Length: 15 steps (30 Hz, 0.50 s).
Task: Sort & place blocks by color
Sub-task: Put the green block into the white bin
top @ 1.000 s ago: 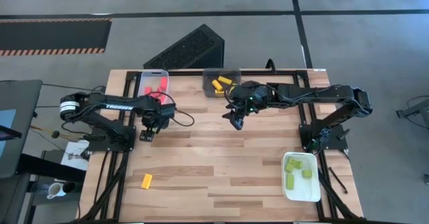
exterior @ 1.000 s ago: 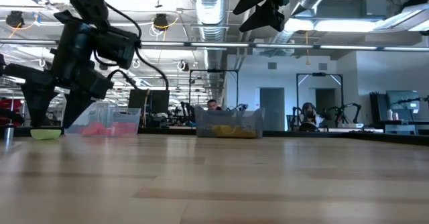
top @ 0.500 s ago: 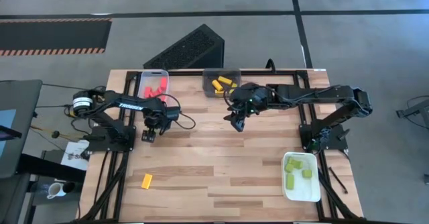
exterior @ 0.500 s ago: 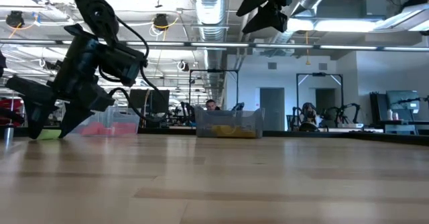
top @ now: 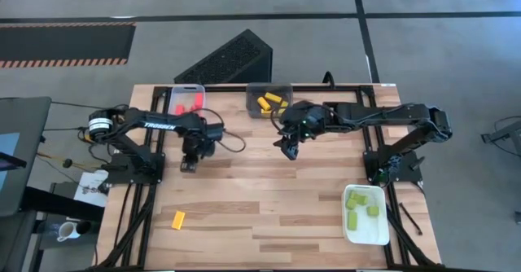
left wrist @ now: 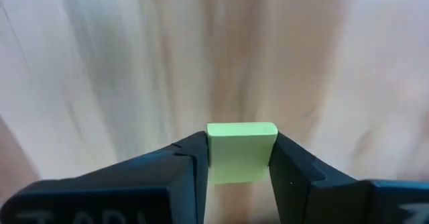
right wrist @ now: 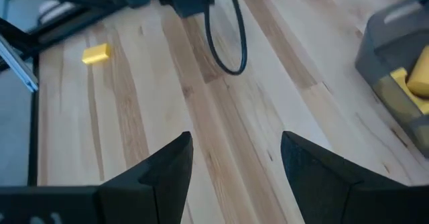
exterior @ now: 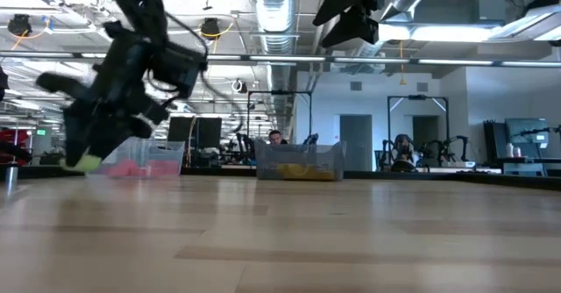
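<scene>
My left gripper [top: 189, 164] is shut on a light green block [left wrist: 241, 150] over the left part of the wooden table; the low view shows this block [exterior: 85, 162] just above the tabletop. My right gripper [top: 286, 148] hangs open and holds nothing, high over the table's far middle, near the dark grey tray. A yellow block [top: 178, 218] lies flat on the table near the front left and also shows in the right wrist view [right wrist: 96, 53]. My left gripper pinches the light green block's two opposite sides [left wrist: 213, 158] between its two fingers [left wrist: 289, 174]. The fingers come from above, pointing steeply down. The block's end sticks out past the fingertips, and it hangs clear of the table.
A clear tray [top: 188, 101] with red blocks and a dark grey tray [top: 270, 99] with yellow blocks stand at the far edge. A white tray [top: 365, 213] with green blocks lies at the front right. A black cable [right wrist: 224, 36] loops by the left arm.
My left gripper has shut on the light green block, which lay on the table between its open fingers. It has then moved the block a little to the right and now holds it just clear of the tabletop.
</scene>
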Motion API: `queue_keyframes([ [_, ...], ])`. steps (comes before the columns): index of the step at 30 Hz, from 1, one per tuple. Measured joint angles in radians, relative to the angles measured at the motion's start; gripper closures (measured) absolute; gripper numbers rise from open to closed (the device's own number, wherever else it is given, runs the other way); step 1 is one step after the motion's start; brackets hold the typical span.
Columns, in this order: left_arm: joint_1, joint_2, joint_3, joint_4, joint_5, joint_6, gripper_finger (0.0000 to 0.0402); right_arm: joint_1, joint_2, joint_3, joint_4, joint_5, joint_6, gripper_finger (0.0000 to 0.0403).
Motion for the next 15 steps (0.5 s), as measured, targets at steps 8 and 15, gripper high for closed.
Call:
queue_keyframes([
  [8,-0.003,0.0,0.259,0.16,0.168,-0.051,0.0281,-0.01,-0.054,0.0,-0.116,0.012,-0.007,0.0154],
  [15,0.021,0.002,0.395,0.561,-0.062,-0.143,0.0299,-0.024,-0.174,0.0,-0.169,0.116,-0.016,0.0154],
])
